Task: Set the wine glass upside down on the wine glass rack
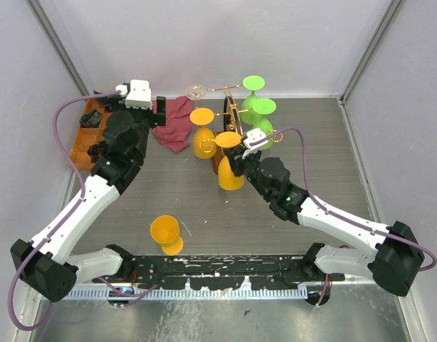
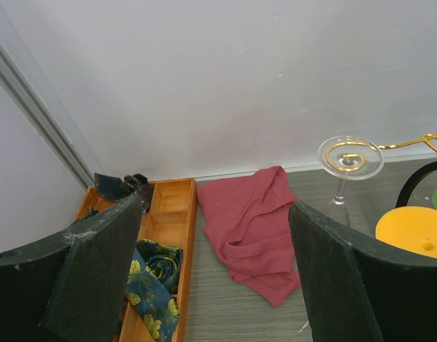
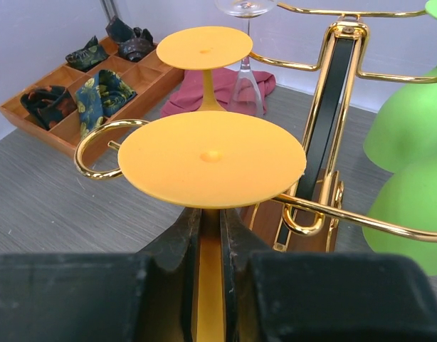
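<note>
While the right claw (image 3: 210, 239) pinches the stem of an inverted wine glass (image 3: 211, 158), the hanging looks nearly done.
Matte, opaque orange, its flat foot faces up just above the claw, and gold arms of the wine glass rack (image 3: 342, 78) show beneath it on either side; seating and letting go seem left. Another orange glass (image 3: 204, 48) hangs beyond the claw. The left claw (image 2: 215, 249) gapes wide, holding nothing.

You've got a crumpled red cloth (image 2: 250, 228) at the back wall, just beside a wooden divider tray (image 2: 192, 239) holding rolled patterned ties (image 2: 156, 274).
</note>
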`<state>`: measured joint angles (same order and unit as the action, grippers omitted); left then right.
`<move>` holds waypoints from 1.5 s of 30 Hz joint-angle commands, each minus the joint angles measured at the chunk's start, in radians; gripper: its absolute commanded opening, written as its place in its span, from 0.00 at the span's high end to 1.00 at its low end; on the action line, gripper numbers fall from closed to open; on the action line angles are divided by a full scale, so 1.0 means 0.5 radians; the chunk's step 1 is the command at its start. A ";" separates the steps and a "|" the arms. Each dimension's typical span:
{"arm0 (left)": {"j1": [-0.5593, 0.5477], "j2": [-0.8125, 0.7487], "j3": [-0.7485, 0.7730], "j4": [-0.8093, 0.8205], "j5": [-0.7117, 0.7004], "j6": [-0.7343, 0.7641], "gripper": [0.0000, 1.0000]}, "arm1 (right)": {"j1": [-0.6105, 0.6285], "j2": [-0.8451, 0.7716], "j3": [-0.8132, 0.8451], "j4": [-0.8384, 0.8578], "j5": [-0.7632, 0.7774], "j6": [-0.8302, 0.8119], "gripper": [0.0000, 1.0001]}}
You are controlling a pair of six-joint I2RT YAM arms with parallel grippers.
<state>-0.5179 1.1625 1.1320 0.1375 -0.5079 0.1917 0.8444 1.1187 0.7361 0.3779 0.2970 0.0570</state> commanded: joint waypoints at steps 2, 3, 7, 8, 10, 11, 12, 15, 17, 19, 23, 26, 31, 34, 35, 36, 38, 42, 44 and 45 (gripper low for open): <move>0.036 0.008 0.013 0.117 -0.022 0.023 0.09 | 0.011 0.058 0.023 0.257 0.005 -0.023 0.99; 0.039 0.011 0.012 0.119 -0.019 0.025 0.09 | 0.011 0.076 0.022 0.266 0.008 -0.020 0.99; 0.056 0.019 0.005 0.129 -0.012 0.025 0.08 | 0.011 0.138 0.022 0.314 0.009 -0.007 0.99; 0.059 0.018 0.004 0.131 -0.012 0.023 0.08 | 0.011 0.153 0.026 0.324 0.005 -0.004 0.99; 0.065 0.014 -0.006 0.137 -0.013 0.022 0.08 | 0.014 0.182 0.036 0.340 0.003 -0.006 0.99; 0.068 0.010 -0.012 0.140 -0.014 0.022 0.08 | 0.014 0.200 0.041 0.351 0.003 -0.008 0.99; 0.071 0.007 -0.016 0.142 -0.012 0.022 0.08 | 0.016 0.218 0.047 0.360 0.005 -0.012 0.99; 0.081 -0.002 -0.031 0.144 -0.012 0.019 0.08 | 0.024 0.273 0.064 0.395 0.020 -0.035 0.99; 0.087 -0.008 -0.040 0.145 -0.009 0.013 0.08 | 0.029 0.308 0.075 0.430 0.040 -0.053 0.99; 0.093 -0.013 -0.047 0.143 -0.009 0.012 0.08 | 0.032 0.335 0.095 0.456 0.048 -0.071 0.99; 0.098 -0.019 -0.058 0.145 -0.009 0.003 0.08 | 0.038 0.388 0.153 0.465 -0.004 -0.098 0.99; 0.103 -0.023 -0.066 0.145 -0.009 -0.003 0.08 | 0.047 0.431 0.177 0.482 -0.041 -0.099 0.99; 0.106 -0.032 -0.082 0.142 -0.007 -0.014 0.07 | 0.067 0.487 0.191 0.509 -0.080 -0.118 0.99; 0.106 -0.032 -0.084 0.139 -0.003 -0.018 0.08 | 0.080 0.513 0.196 0.524 -0.102 -0.144 0.99; 0.105 -0.031 -0.086 0.138 -0.002 -0.021 0.07 | 0.083 0.521 0.197 0.536 -0.114 -0.150 0.99; 0.106 -0.033 -0.088 0.135 -0.002 -0.021 0.08 | 0.087 0.527 0.198 0.544 -0.127 -0.152 0.99; 0.106 -0.031 -0.083 0.134 0.006 -0.024 0.08 | 0.095 0.543 0.197 0.558 -0.137 -0.159 0.99; 0.104 -0.034 -0.087 0.124 0.011 -0.030 0.08 | 0.114 0.565 0.203 0.567 -0.222 -0.191 0.99; 0.106 -0.035 -0.089 0.121 0.013 -0.035 0.08 | 0.118 0.564 0.189 0.581 -0.220 -0.200 0.99; 0.106 -0.038 -0.090 0.119 0.013 -0.034 0.08 | 0.120 0.561 0.177 0.595 -0.217 -0.207 0.99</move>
<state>-0.4690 1.1679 1.1046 0.1738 -0.5072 0.1875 0.8902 1.3979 0.7959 0.6224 0.2173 -0.0231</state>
